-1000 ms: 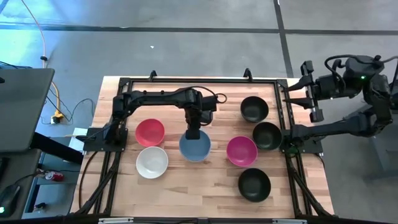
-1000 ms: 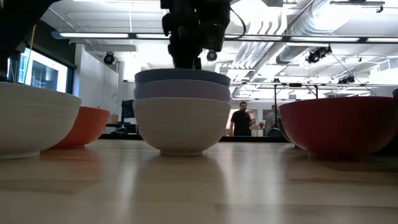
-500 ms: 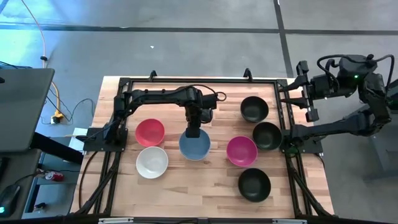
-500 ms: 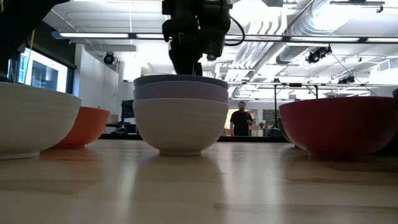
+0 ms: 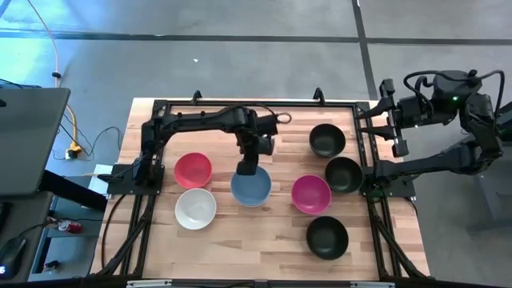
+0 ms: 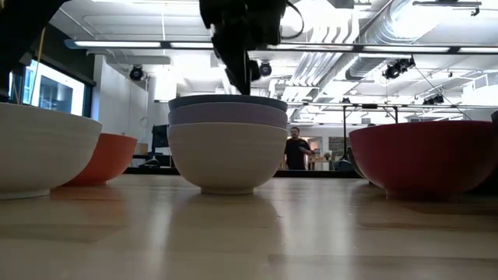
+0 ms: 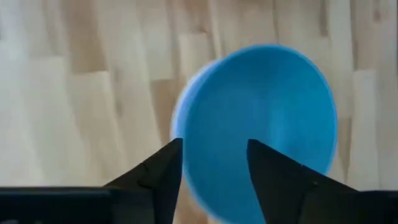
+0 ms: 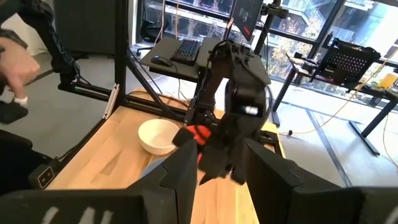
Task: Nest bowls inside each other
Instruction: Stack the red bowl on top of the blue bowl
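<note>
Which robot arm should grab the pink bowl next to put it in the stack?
Probably the left. Its gripper hangs open over the blue bowl topping the stack, near the red-pink bowl. The right gripper waits off past the table's edge.

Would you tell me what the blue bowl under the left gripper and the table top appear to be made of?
The blue bowl looks like smooth moulded plastic or glazed ceramic; its even colour and soft sheen leave that open. The table top appears to be butcher-block wood with a light satin finish: pale joined strips show from above, and faint reflections in the low view.
</note>
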